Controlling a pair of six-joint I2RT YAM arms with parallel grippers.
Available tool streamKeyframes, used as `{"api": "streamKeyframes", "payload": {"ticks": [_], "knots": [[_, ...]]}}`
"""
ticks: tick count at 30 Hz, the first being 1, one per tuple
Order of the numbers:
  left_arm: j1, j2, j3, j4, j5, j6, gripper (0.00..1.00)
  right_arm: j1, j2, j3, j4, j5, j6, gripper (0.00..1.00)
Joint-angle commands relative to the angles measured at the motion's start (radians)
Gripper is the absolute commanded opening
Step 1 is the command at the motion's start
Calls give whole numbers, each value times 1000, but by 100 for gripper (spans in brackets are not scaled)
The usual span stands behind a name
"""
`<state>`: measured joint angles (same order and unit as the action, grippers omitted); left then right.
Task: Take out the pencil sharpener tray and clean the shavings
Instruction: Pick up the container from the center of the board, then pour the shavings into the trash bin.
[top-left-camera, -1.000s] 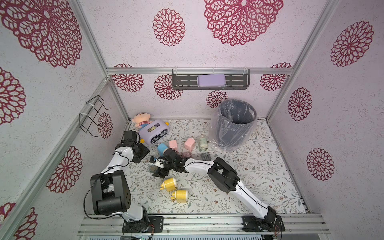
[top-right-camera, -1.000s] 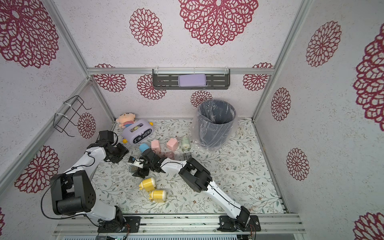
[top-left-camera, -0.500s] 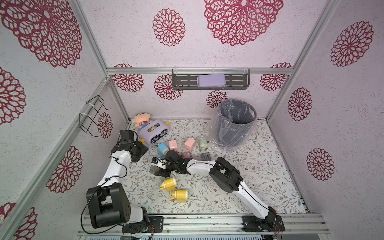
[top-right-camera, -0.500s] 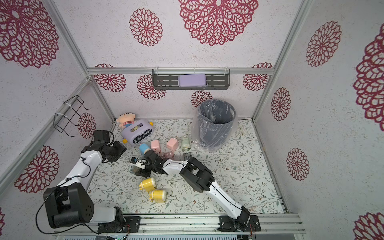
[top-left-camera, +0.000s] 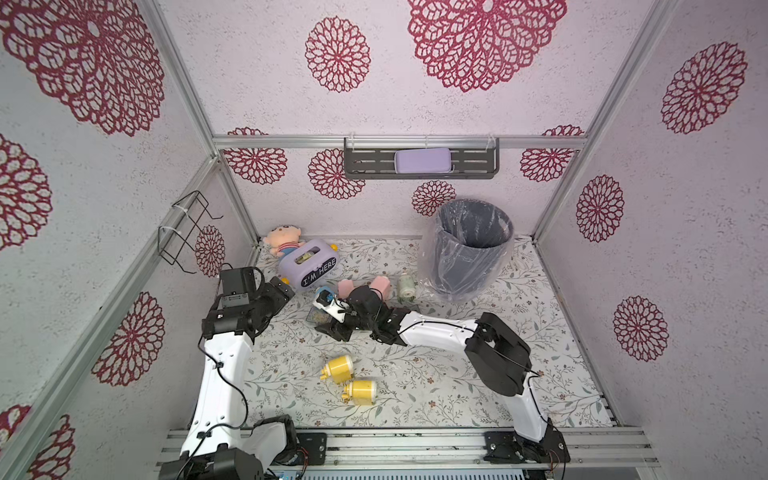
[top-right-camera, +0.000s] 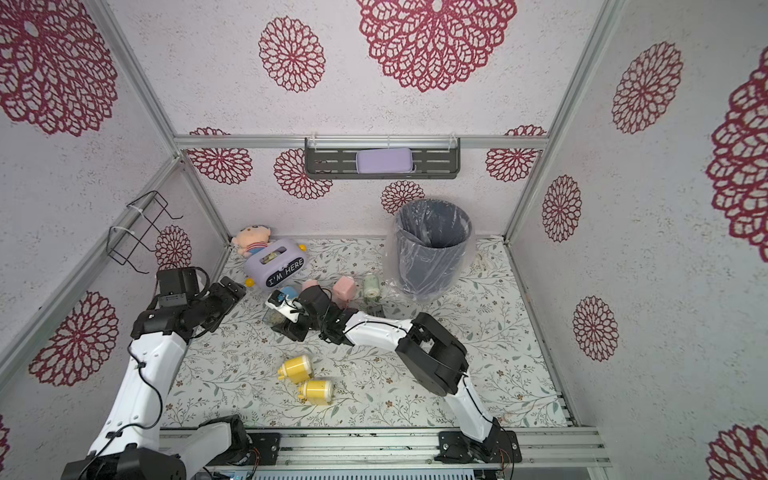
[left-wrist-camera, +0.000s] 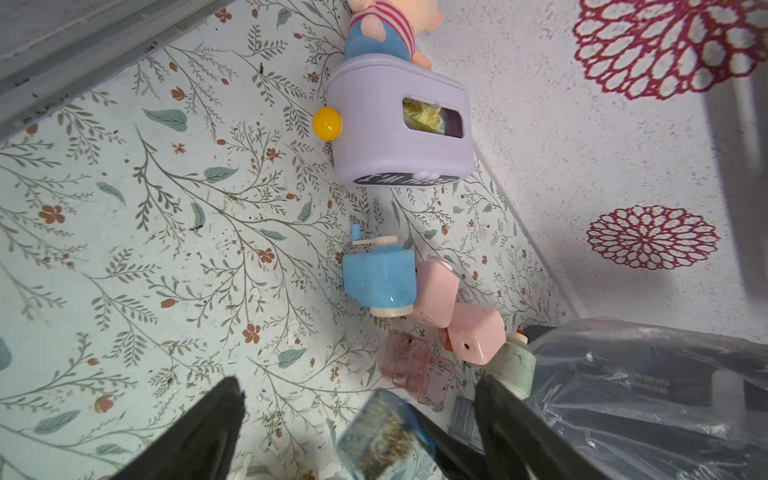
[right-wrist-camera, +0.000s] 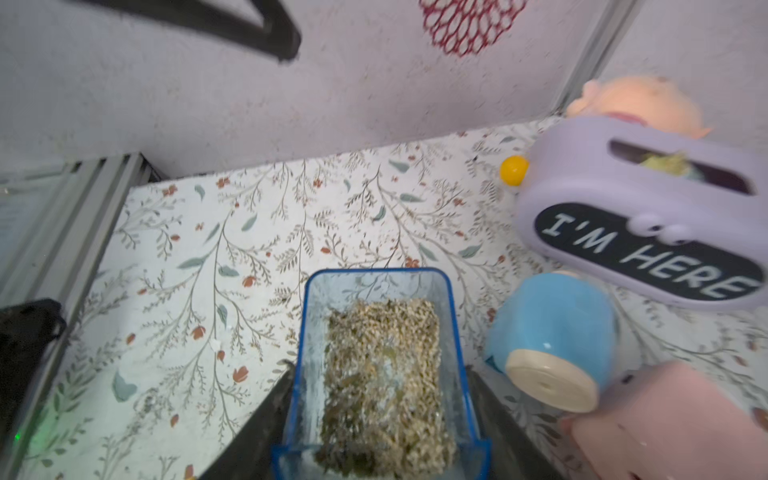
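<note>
The pencil sharpener tray (right-wrist-camera: 374, 332), clear blue with shavings inside, is out of the blue pencil sharpener (right-wrist-camera: 548, 324) just beside it. The right end effector (right-wrist-camera: 380, 370) grips it over the bench (right-wrist-camera: 208, 270). The left end effector (left-wrist-camera: 357, 384) stands wide open and holds nothing.

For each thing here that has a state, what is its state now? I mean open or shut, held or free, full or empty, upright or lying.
Blue tray: pulled out, holding shavings.
Right gripper: shut on it.
Left gripper: open, holding nothing.
Blue sharpener: lying on its side.
Trash bin: upright, open, bag-lined.
Yellow sharpeners: both lying on their sides.
</note>
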<state>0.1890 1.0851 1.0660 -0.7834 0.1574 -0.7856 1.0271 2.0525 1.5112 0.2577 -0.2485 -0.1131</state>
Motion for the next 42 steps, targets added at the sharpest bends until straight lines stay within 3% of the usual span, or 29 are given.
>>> {"api": "streamKeyframes", "payload": {"ticks": [1,6,17,23,26,29,35,39,42], "knots": [[6,-43,31,-51,42,11,100,-20,-126,-48,-14,86,63,46],[-36,-63,31,-48,89,10,97,-53,-261,-109,-131,188,110,46],[-429,69,32,46,-57,-33,97,-188,-529,-145,-416,387,205,44],[-574,153,47,92,-109,-54,97,-269,-603,-56,-571,549,279,37],[-616,187,52,108,-117,-62,98,-333,-602,13,-643,554,341,36],[-642,209,52,127,-122,-69,97,-433,-588,91,-695,466,428,36],[-665,214,60,128,-134,-73,98,-670,-473,305,-789,176,718,31],[-668,192,58,117,-147,-76,97,-821,-401,321,-703,-110,1065,30],[-668,173,51,107,-159,-79,98,-871,-368,270,-559,-256,1357,29]]}}
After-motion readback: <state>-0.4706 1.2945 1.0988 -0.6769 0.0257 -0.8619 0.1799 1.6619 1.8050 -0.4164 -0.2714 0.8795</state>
